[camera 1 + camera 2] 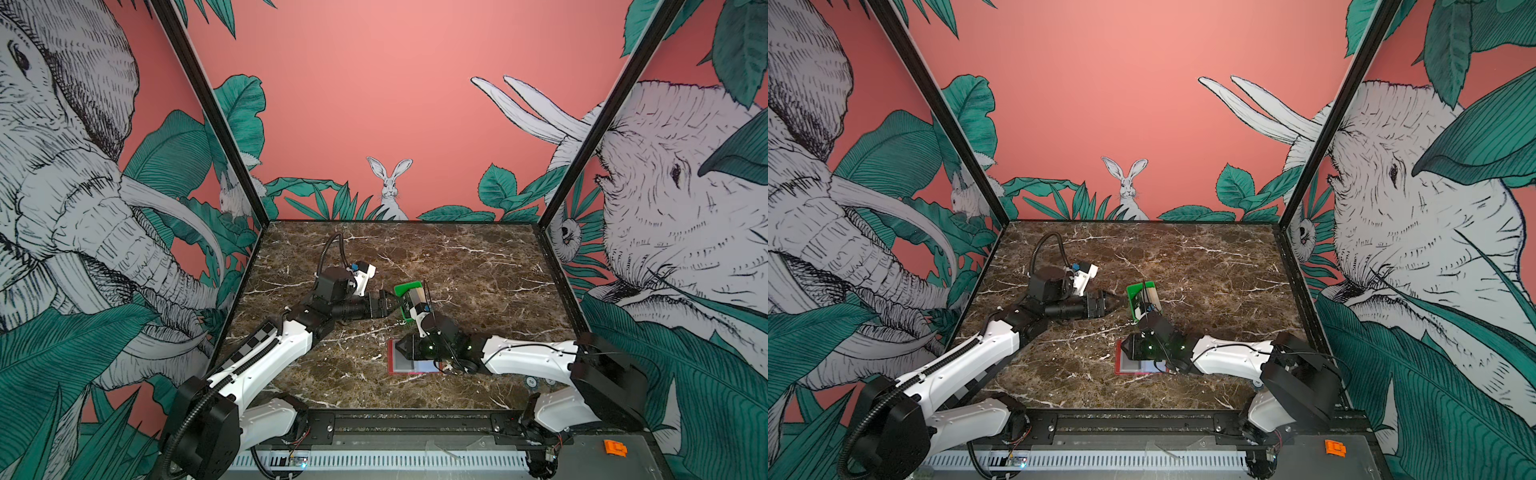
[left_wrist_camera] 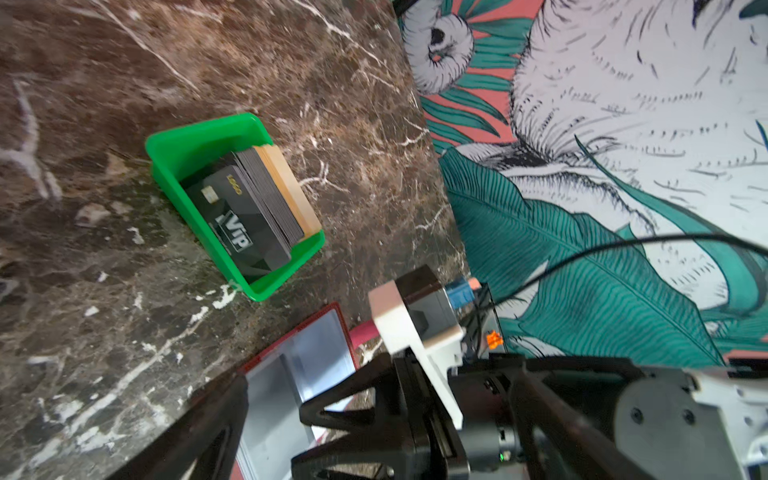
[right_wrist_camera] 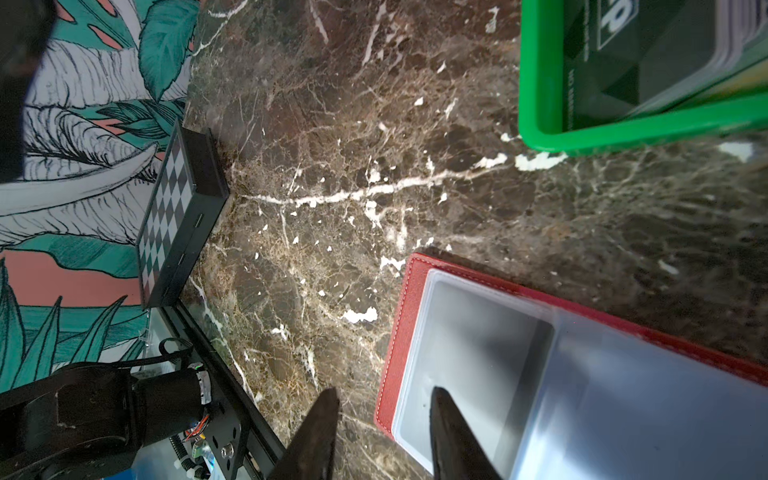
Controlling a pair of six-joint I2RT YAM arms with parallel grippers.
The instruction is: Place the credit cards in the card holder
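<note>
Nearest you, the card holder (image 3: 478, 353) lies opened flat on the bench (image 1: 478, 266). Its red cover is down and its grey and pale blue pockets face up, so a card can be slid in from above. Your right tool (image 3: 382, 392) hangs low over one corner of it with the jaws partly apart. One finger is over the grey pocket and the other over bare marble just beside the red edge. Nothing sits between them, and I can't tell whether the inner finger touches the pocket. No card shows in the pockets that are visible.

Further back, your left tool (image 1: 392, 305) is spread wide and empty. It points at the side of the green tray (image 2: 199, 129), probably lined up for a pick; whether it touches the tray is unclear. The credit cards (image 2: 245, 208) stand on edge in that tray as a leaning stack, dark VIP ones on one side and pale ones on the other. That leaves their upper edges free to pinch.
</note>
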